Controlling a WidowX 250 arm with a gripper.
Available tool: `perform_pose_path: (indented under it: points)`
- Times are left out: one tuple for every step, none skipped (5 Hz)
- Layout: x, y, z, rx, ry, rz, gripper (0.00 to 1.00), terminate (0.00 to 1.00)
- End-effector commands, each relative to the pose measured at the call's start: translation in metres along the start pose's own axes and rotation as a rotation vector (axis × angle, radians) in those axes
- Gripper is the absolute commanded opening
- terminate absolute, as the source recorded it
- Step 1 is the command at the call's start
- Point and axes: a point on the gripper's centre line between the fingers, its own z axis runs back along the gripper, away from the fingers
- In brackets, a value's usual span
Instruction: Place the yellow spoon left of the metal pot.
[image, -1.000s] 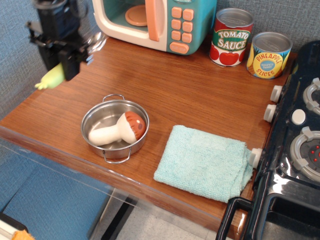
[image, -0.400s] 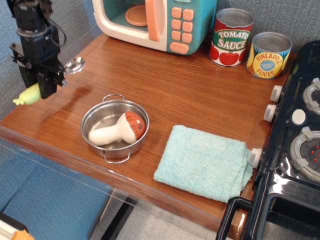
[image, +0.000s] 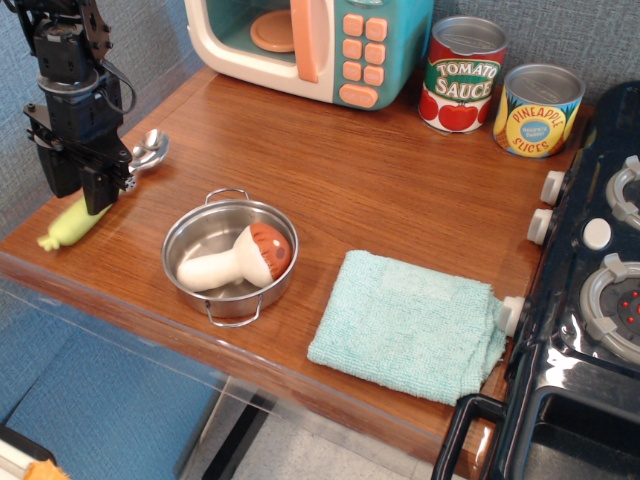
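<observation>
The pincer (image: 95, 185) is sitting at the far-left edge of the table (image: 380, 180), closed around the middle of the spoon (image: 75, 220). The spoon is lying at a slant: its pale yellow handle is pointing toward the near-left table edge and appears to be resting on the wood, while its silver bowl is showing just right of the pincer. The spoon is lying left of the pot (image: 230, 255), apart from it. A mushroom (image: 240, 258) is lying inside the pot. A cloth (image: 405, 325) is lying right of the pot.
</observation>
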Motion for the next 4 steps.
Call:
perform_pose_path:
  points:
    - [-0.0012, 0.0189, 0.0525, 0.015, -0.081, 0.015, 1.00, 0.00]
    - [-0.0061, 0.0210, 0.0590, 0.032, -0.066, 0.049, 1.00, 0.00]
    - [-0.0061, 0.0210, 0.0590, 0.032, -0.066, 0.049, 1.00, 0.00]
    - [-0.0061, 0.0210, 0.0590, 0.032, -0.066, 0.049, 1.00, 1.00]
